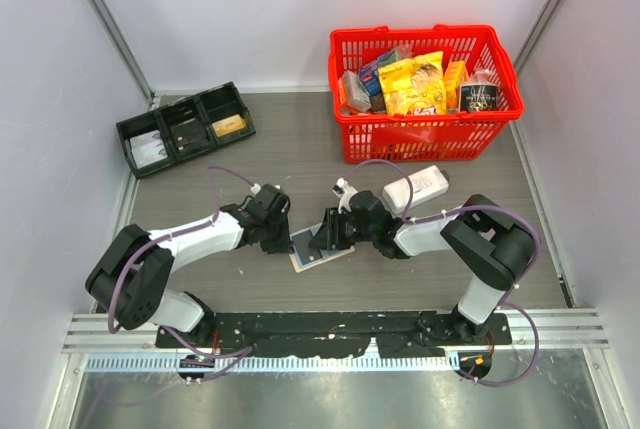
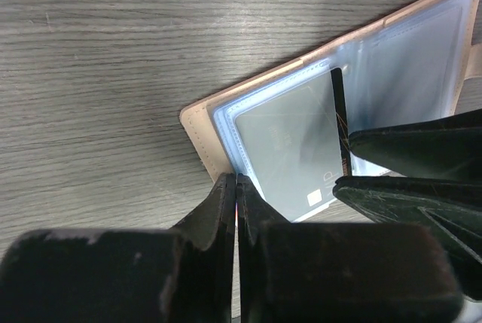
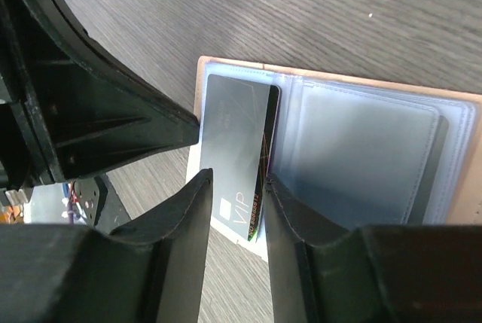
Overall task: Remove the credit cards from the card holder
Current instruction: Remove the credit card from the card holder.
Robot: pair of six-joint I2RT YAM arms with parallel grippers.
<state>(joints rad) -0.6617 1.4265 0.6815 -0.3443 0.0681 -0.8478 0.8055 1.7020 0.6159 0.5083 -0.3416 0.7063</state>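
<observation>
Right fingers (image 3: pixel 188 217) are straddling, parted, the dark grey card (image 3: pixel 233 142) while closed left fingers (image 2: pixel 218 217) are bracing the flat tan card holder (image 3: pixel 361 142): pinch squarely, pull straight.

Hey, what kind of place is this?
Likely a robot test booth: white walls box in a table, arms are bolted at its near edge, a basket of snacks sits on it.

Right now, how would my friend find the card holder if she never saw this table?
Start at the red basket on the grey table, then come forward to where the left hand and right hand meet. The card holder lies open there: tan edges, see-through bluish pockets, one dark card poking out, unlike the plain white box nearby.
</observation>
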